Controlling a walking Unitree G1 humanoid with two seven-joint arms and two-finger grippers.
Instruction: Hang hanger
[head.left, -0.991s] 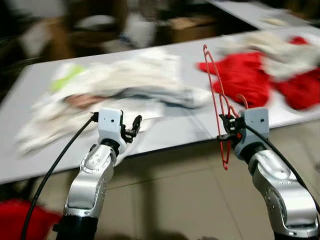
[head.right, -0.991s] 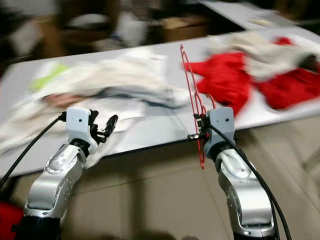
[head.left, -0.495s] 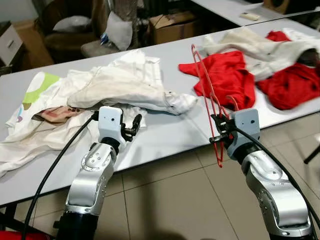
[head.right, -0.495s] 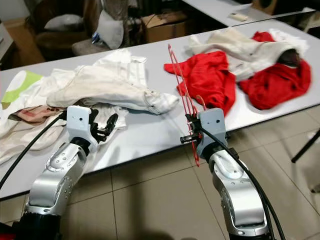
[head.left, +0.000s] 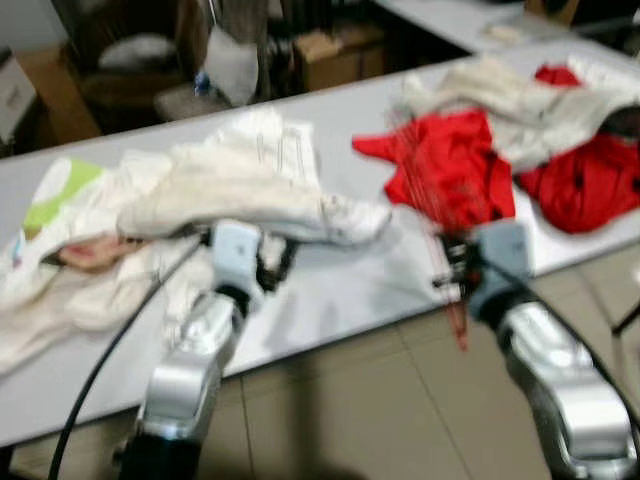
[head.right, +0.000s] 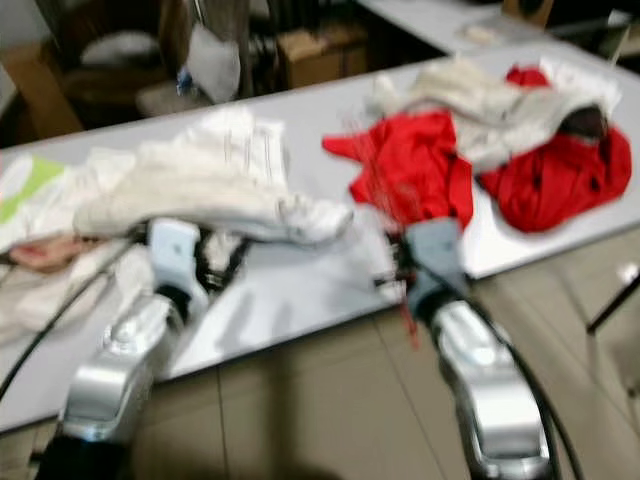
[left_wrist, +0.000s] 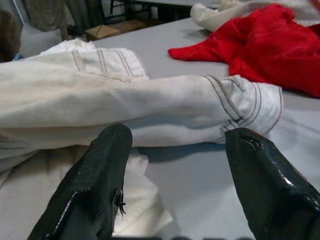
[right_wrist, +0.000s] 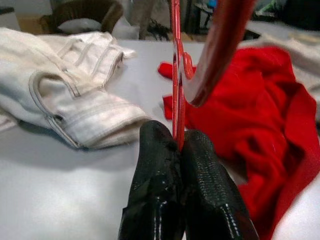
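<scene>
Both arms have pushed farther over the grey table (head.left: 330, 290) since half a second ago, the right gripper (right_wrist: 180, 142) still pinching the red hanger (right_wrist: 176, 75) upright before the red garment (head.left: 455, 165), the left gripper (left_wrist: 175, 150) spread empty near the white trousers (left_wrist: 150, 105).

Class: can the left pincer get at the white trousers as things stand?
Probably yes: the left pincer is open, and the white trousers lie just ahead on the grey table, with nothing between.

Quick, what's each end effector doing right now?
Left end effector: open, holding nothing.
Right end effector: closed on the red hanger.
</scene>
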